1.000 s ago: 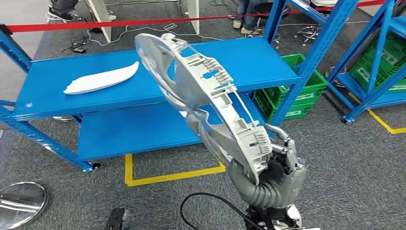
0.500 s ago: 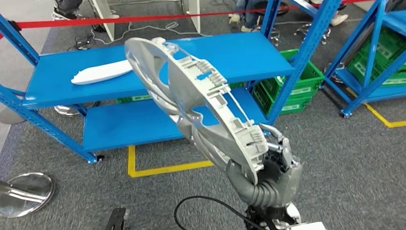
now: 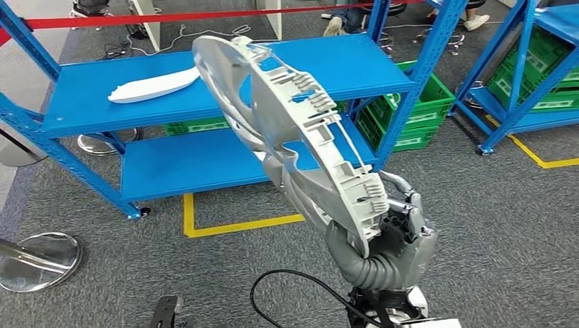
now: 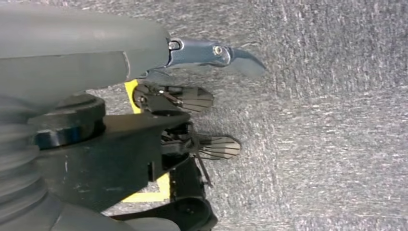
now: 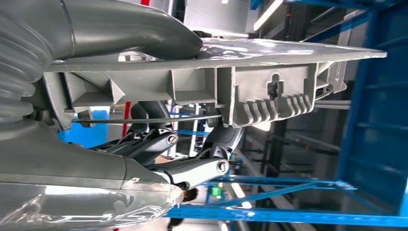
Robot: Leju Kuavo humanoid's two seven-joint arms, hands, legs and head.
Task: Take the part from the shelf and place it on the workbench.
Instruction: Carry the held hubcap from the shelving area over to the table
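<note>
The right hand (image 3: pixel 399 229), low at about 5 o'clock in the head view, grips the bottom edge of the big grey part (image 3: pixel 293 130). The part sticks up and leans toward 11 o'clock, clear of the blue shelf (image 3: pixel 89 109), so it looks ready to carry. A white piece (image 3: pixel 153 85) lies on the shelf at 10 o'clock. The left hand (image 4: pixel 192 96) hangs over the carpet, fingers spread, holding nothing.

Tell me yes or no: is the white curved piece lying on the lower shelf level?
No, the white curved piece lies on the top level of the blue shelf, toward its left end in the head view.
</note>
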